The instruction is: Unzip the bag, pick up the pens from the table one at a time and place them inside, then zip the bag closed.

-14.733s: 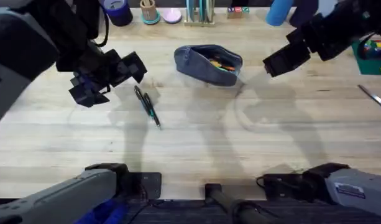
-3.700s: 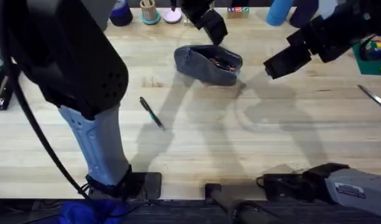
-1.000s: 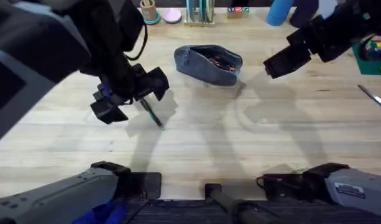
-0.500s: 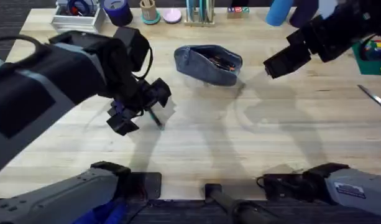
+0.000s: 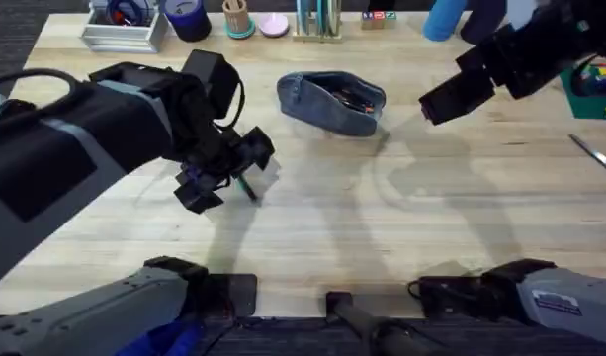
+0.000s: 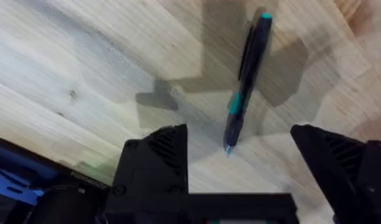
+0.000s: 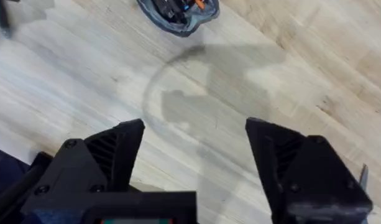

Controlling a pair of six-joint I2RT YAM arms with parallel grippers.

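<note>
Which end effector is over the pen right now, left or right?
The left end effector: its open fingers straddle the pen lying on the table. The right end effector hangs open beyond the bag, well away from the pen.

Pouch unzipped, one pen left out.
The bag [image 5: 332,101] gapes open on the table [image 5: 401,218], pens inside; a dark, teal-banded pen [image 6: 245,79] lies flat near it.
</note>
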